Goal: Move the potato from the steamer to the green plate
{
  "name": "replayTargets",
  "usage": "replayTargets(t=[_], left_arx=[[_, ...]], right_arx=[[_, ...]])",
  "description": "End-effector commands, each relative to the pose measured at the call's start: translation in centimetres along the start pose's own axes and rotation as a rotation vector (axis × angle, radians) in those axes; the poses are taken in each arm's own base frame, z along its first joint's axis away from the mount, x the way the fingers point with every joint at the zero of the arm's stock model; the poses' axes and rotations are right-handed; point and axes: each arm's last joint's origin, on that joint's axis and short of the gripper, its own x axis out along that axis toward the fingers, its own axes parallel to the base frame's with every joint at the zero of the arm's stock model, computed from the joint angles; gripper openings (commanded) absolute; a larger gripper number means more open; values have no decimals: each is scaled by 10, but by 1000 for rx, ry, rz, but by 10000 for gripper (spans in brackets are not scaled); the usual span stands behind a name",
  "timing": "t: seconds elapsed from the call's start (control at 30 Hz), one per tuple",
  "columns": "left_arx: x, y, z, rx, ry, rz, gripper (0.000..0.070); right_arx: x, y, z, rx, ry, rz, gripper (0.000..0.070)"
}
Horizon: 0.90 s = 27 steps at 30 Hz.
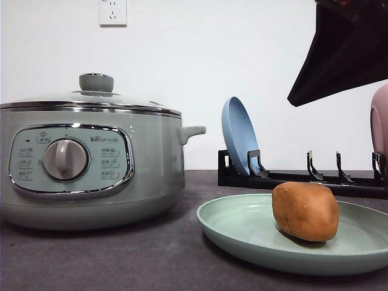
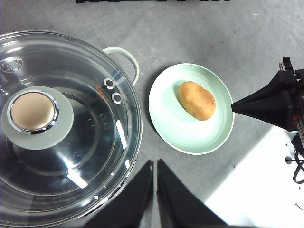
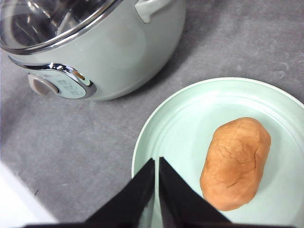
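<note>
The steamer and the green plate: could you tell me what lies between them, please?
Nothing but bare grey tabletop separates the steamer from the green plate, seen in the left wrist view.

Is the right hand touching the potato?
Apart. The right wrist view shows the closed right hand beside the potato, bare green plate between them.

Orange-brown potato (image 1: 305, 211) lying on green plate (image 1: 242, 233), lidded steamer (image 1: 91, 163) beside

potato (image 3: 235, 163) on green plate (image 3: 190, 123), steamer (image 3: 118, 52) beside
</note>
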Motion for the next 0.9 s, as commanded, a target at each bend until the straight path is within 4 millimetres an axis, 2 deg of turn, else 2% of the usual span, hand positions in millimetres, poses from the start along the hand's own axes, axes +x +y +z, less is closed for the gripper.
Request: replayTargets(t=[0.0, 0.13, 0.3, 0.4, 0.5, 0.57, 0.67, 0.87], left_arx=[[-6, -3, 3, 37, -31, -4, 3], [-24, -4, 1, 126, -134, 29, 2], [-72, -9, -1, 253, -458, 127, 2], [-100, -10, -12, 283, -636, 212, 2], [-118, -8, -30, 295, -766, 309, 2], [-123, -6, -44, 295, -827, 376, 3], [-120, -1, -68, 279, -895, 492, 2], [-88, 16, -118, 218, -981, 720, 3]], right_arx=[[-1, 4, 4, -18, -11, 13, 0], [-1, 4, 4, -18, -11, 13, 0], [-1, 4, 4, -18, -11, 13, 0], [-1, 4, 4, -18, -11, 13, 0], [-1, 4, 4, -18, -11, 13, 0], [-1, 4, 4, -18, -11, 13, 0], [-1, 4, 4, -18, -11, 13, 0], [-1, 4, 4, -18, -11, 13, 0]])
